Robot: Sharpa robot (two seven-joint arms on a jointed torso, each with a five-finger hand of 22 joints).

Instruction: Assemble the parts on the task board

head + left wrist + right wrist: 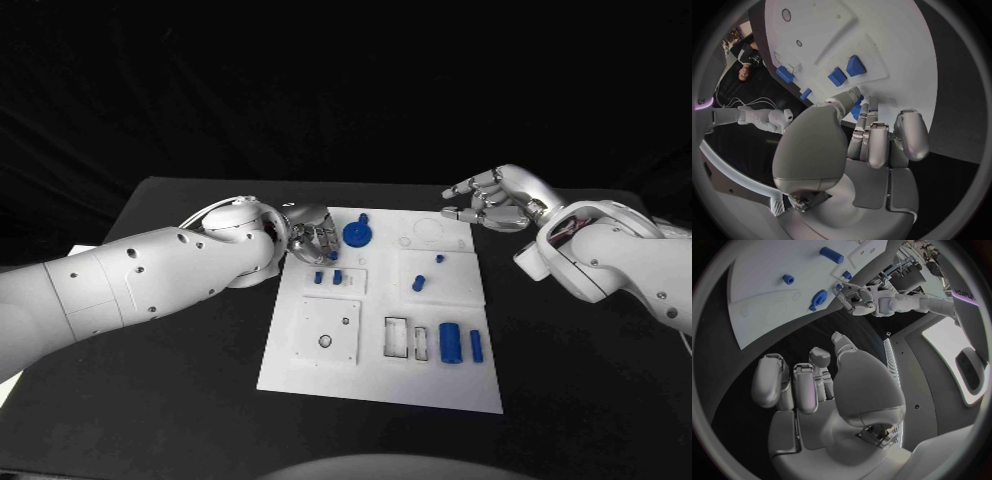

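Observation:
The white task board [433,385] lies mid-table. My left hand [307,240] hangs over its far left part, beside a round blue part [358,235]. In the left wrist view its thumb and fingertips [870,107] close round a small blue part [857,109] just above the board [898,50]. Two blue blocks [327,277] stand in the board below that hand. My right hand [483,200] hovers off the board's far right corner with its fingers loosely bent and nothing in it. The right wrist view shows the round blue part [819,297] and my left hand [856,302] beyond it.
A blue cylinder [450,342] and a thin blue bar [476,345] lie beside two empty slots at the board's near right. Small blue pegs [418,283] stand mid-board. Black table surrounds the board on all sides.

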